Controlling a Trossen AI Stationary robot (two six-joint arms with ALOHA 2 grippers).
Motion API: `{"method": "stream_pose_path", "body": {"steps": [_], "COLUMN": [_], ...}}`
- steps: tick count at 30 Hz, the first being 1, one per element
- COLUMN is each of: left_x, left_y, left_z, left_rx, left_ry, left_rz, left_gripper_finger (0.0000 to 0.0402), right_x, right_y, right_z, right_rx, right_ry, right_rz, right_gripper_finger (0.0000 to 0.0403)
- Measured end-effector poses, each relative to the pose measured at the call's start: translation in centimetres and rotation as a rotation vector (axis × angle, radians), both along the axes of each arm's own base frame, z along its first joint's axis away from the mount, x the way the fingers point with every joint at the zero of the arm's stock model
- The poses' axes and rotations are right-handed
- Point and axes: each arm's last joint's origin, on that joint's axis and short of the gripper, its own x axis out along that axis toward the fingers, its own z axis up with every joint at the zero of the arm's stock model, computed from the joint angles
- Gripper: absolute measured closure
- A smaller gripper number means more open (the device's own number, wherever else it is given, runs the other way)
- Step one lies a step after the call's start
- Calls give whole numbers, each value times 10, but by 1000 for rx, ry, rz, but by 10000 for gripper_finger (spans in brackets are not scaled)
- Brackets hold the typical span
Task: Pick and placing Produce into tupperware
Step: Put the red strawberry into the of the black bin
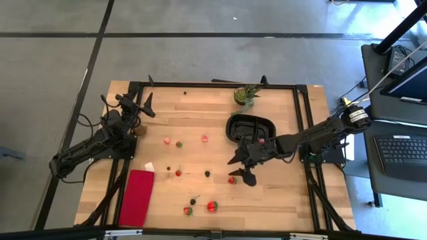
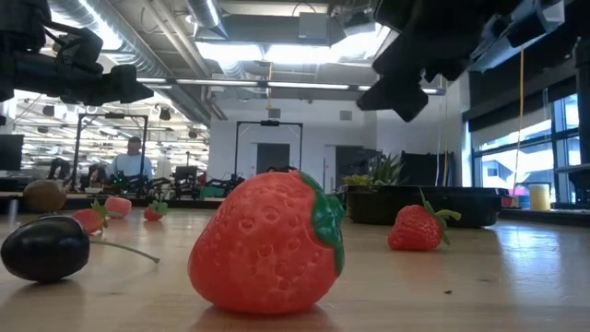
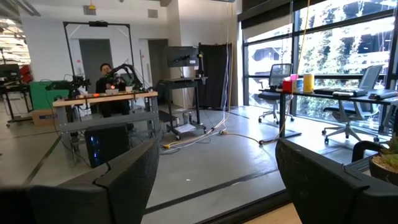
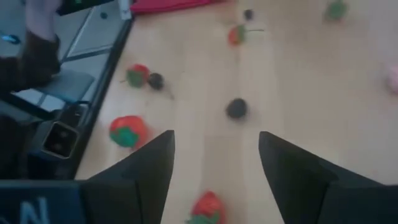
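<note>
Nearest your low camera sits a big red strawberry point(image 2: 267, 242), its plastic skin dimpled with seed pits and capped with a glossy green top. Beside it lies a smooth dark berry point(image 2: 44, 247) with a thin stem, and farther back a smaller strawberry point(image 2: 419, 228) rests just in front of the tupperware point(image 2: 433, 205). No readable brand or label shows on any of these; in the right wrist view you can make out only part of a white letter on the gripper's own dark body.

From overhead, the produce is scattered loose over the pale wooden table point(image 1: 280, 200): red pieces with green tops near the front edge point(image 1: 212, 206), a dark berry mid-table point(image 1: 207, 173), pink and red pieces further back point(image 1: 204, 139). The tupperware point(image 1: 235, 127) is a black, shallow oval tray with a raised rim, and at least one red piece point(image 1: 261, 141) lies inside it.

Your right gripper point(image 1: 244, 170) hangs above the table just in front of the tupperware, fingers spread apart and holding nothing; its wrist camera looks down on a red strawberry point(image 4: 208, 206) between the fingers point(image 4: 149, 168). Your left gripper point(image 1: 143, 105) waits at the table's far left corner, fingers point(image 3: 323, 180) also apart and empty.

A flat red cloth point(image 1: 137, 197) lies at the front left, and a spiky green potted plant point(image 1: 246, 95) stands at the back.
</note>
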Motion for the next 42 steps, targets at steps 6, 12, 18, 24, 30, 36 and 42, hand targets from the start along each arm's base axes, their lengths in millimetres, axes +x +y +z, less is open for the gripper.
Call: {"method": "stream_pose_path", "body": {"steps": [6, 12, 18, 24, 30, 36, 42], "left_x": [0, 0, 0, 0, 0, 0, 0], "left_y": [0, 0, 0, 0, 0, 0, 0], "left_z": [0, -1, 0, 0, 0, 0, 0], "left_rx": [-2, -3, -3, -3, -3, -4, -16], "left_ry": [2, 3, 2, 2, 2, 0, -29], "left_rz": [0, 0, 0, 0, 0, -1, -5], "left_gripper_finger": [86, 86, 86, 86, 86, 86, 86], "right_x": [6, 11, 14, 14, 11, 6, 5], "right_y": [13, 22, 23, 23, 24, 22, 24], "right_z": [-14, -38, -57, -58, -63, -68, -69], "right_rx": [-24, -79, -98, -28, -3, -71, -143], "right_ry": [-8, 31, 87, 115, 181, 242, 223], "right_rz": [41, 91, 94, 41, -1, -27, -9], "right_gripper_finger": [168, 165, 119, 69, 64, 69, 69]}}
